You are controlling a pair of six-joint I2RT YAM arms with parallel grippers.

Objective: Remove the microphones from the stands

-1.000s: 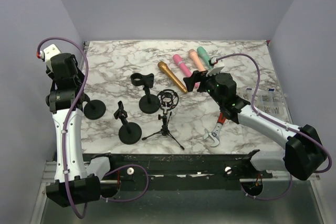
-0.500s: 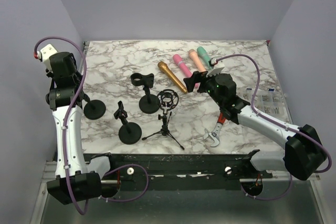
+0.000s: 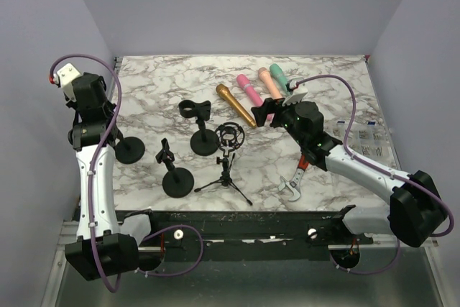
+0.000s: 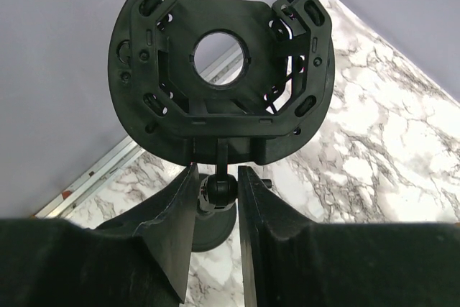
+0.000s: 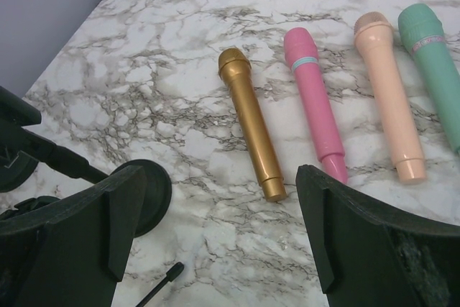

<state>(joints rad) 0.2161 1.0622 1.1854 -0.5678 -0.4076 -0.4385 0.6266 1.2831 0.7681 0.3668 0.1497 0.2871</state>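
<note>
At the left edge of the white marble-patterned table top [image 3: 165, 77], we see the left gripper [image 4: 218, 174] closed on the black round-base microphone stand [image 3: 130, 150]. In the left wrist view its two matte black fingers [image 4: 176, 221] press from both sides on the small shiny ball joint [image 4: 218, 190], just under the black plastic horseshoe-shaped cradle [image 4: 154, 106]. This cradle is flat, with oval slots along its curved rim and one round hole in the middle. Its open side points up. Below the ball, the disc-shaped base of the stand rests on the marble.

Four microphones lie flat on the far part of the table, side by side, and they touch no stand. We name them from left to right: the smooth gold metallic microphone [image 5: 251, 134] with a rounded head, the pink plastic microphone [image 5: 313, 98] with a pale blue band, the peach-coloured tapered microphone [image 5: 388, 91] and the mint-green microphone [image 5: 431, 62] with a silvery band.

Our right gripper [image 5: 223, 174] hovers over the near ends of the gold and the pink one. Its broad black fingers [image 5: 108, 228] stand wide apart and hold nothing.

Between the two arms stand a thin black tripod stand with a ring-shaped mount [image 3: 228, 156] and two short black stands with clips [image 3: 177, 181]. A chrome wrench with a red handle [image 3: 290, 188] lies near the right arm.
</note>
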